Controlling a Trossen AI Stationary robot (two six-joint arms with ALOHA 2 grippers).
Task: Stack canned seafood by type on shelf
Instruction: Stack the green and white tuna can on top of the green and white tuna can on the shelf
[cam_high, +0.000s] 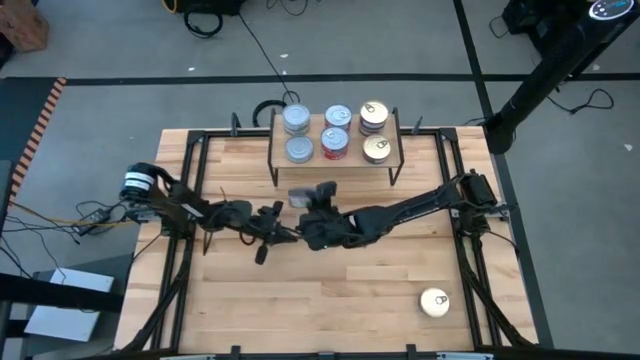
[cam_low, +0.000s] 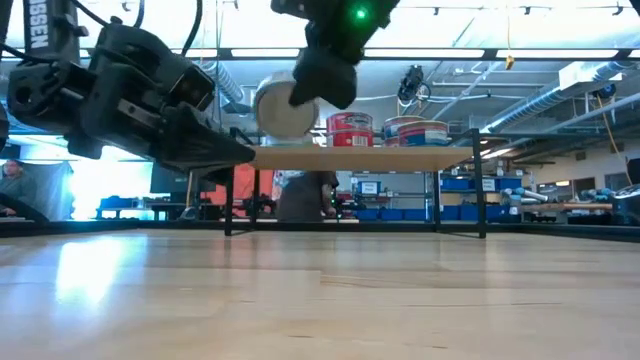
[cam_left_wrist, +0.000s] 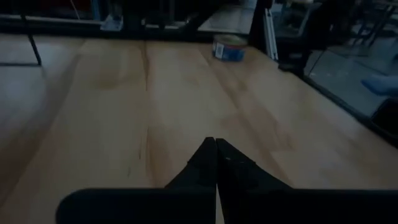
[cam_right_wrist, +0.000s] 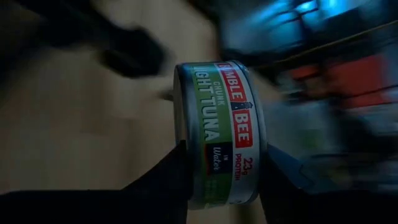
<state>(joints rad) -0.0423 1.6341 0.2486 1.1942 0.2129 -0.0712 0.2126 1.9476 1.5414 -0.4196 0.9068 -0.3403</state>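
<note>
My right gripper (cam_high: 305, 200) hangs over the table's middle, just in front of the shelf (cam_high: 400, 150), shut on a Bumble Bee tuna tin (cam_right_wrist: 221, 134). In the low view that tin (cam_low: 280, 108) hangs just above the height of the shelf board (cam_low: 350, 157). The shelf, a light-wood board on black wire legs, carries silver-blue tins (cam_high: 297, 120), red-labelled tins (cam_high: 336, 142) and gold-topped tins (cam_high: 376, 148), resting on their flat bottoms. Another gold-topped tin (cam_high: 434, 302) lies on the table near its right near corner. My left gripper (cam_left_wrist: 216, 152) is shut and empty, beside the right one (cam_high: 268, 238). My right gripper pinches the tuna tin between its two fingers (cam_right_wrist: 177, 171), one on each flat end beside the label wall (cam_right_wrist: 214, 165). It comes from above and the table's right. The tin is lifted clear and stands on edge, one round face (cam_low: 278, 112) turned toward the near side.
Black frame rails (cam_high: 190, 170) run along the table's left and right sides. The slatted tabletop (cam_high: 340, 290) lies bare in front of the arms except for the gold-topped tin at the right. My two arms meet close together at the table's middle. A person (cam_low: 305, 195) shows in the room behind the shelf.
</note>
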